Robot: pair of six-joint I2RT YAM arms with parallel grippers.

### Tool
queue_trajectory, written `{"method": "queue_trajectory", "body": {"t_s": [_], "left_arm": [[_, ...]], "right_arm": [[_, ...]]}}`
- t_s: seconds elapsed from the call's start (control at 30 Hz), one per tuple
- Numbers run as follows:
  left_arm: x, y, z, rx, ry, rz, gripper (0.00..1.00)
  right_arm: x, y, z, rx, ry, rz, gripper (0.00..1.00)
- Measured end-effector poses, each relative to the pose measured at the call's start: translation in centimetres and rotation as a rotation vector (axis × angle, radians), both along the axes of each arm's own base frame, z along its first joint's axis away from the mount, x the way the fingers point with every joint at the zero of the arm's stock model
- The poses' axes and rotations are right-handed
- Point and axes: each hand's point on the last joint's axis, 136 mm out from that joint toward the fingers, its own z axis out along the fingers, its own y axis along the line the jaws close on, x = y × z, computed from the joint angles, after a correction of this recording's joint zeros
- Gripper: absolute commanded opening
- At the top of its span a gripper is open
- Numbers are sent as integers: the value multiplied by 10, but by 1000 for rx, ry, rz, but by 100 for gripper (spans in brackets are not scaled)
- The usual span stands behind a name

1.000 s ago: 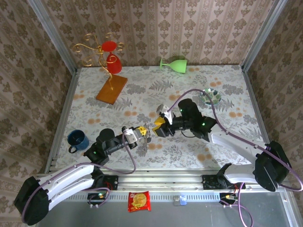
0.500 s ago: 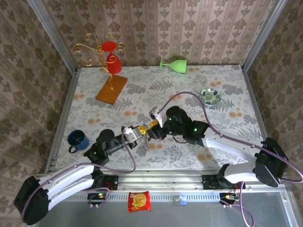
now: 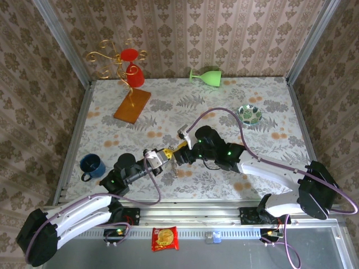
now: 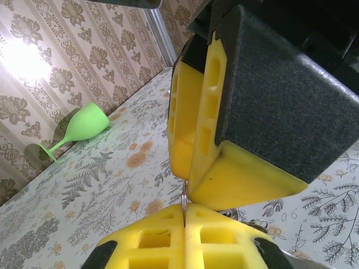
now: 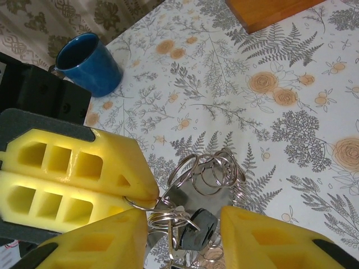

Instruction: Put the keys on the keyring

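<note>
I count one each: bundle of keys (image 5: 196, 223), blue mug (image 3: 91, 165), green goblet (image 3: 207, 75), dish (image 3: 250, 114), gold stand (image 3: 132, 105), snack packet (image 3: 165, 238).

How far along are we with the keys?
Done: nothing I can confirm. In hand: left gripper shut on one of the wire rings; right gripper, jaws open, straddles a black-headed key hanging among them. Left: likely grip that key and thread it.
</note>
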Motion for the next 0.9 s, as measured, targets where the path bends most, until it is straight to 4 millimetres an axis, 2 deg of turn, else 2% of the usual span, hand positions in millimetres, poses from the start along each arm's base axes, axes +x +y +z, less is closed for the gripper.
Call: {"method": "queue_trajectory", "body": {"t_s": [0.37, 0.53, 0.7, 0.9], "left_arm": [[0, 0, 1, -2, -2, -1, 0], [0, 0, 1, -2, -2, -1, 0], [0, 0, 3, -16, -2, 0, 0], [0, -1, 5, -30, 4, -1, 0]], "right_arm": [[2, -15, -20, -54, 20, -46, 25], [4, -21, -21, -67, 14, -53, 30], [1, -29, -13, -50, -67, 15, 35], [10, -37, 0, 10, -113, 85, 40]]}}
